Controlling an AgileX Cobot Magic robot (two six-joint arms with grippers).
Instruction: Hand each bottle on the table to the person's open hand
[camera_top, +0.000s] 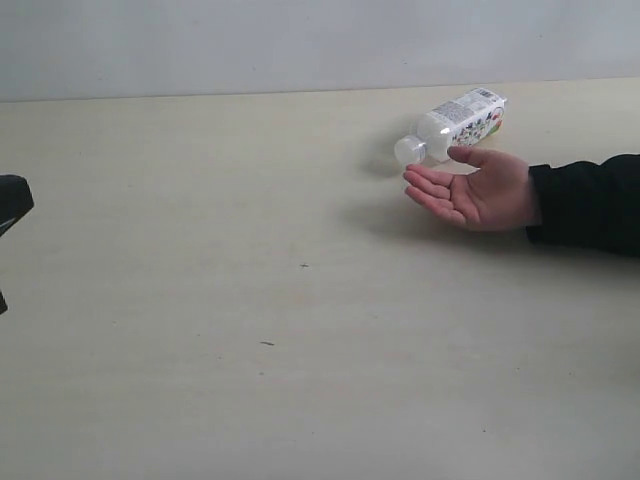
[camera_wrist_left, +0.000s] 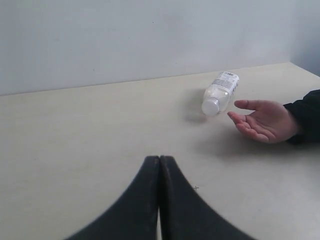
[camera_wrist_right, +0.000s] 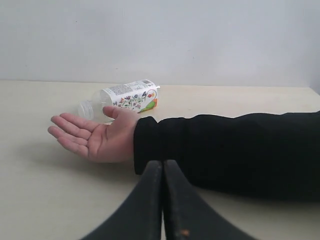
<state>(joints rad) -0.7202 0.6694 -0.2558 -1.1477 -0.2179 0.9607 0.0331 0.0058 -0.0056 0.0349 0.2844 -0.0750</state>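
Note:
One whitish bottle (camera_top: 458, 124) with a white cap and a printed label lies on its side on the pale beige table (camera_top: 250, 300), just behind the person's open hand (camera_top: 475, 188). That hand is palm up and holds nothing, its black sleeve reaching in from the right. The same bottle (camera_wrist_left: 219, 93) and hand (camera_wrist_left: 265, 121) lie far ahead of my left gripper (camera_wrist_left: 159, 159), which is shut and holds nothing. My right gripper (camera_wrist_right: 163, 163) is shut too, close to the sleeve, with the hand (camera_wrist_right: 92, 136) and bottle (camera_wrist_right: 125, 98) beyond. The other bottles are out of view.
A dark part of my left arm (camera_top: 12, 205) shows at the exterior view's left edge. The black sleeve (camera_wrist_right: 235, 150) lies across the table right in front of my right gripper. A plain grey wall (camera_top: 300, 40) stands behind the table.

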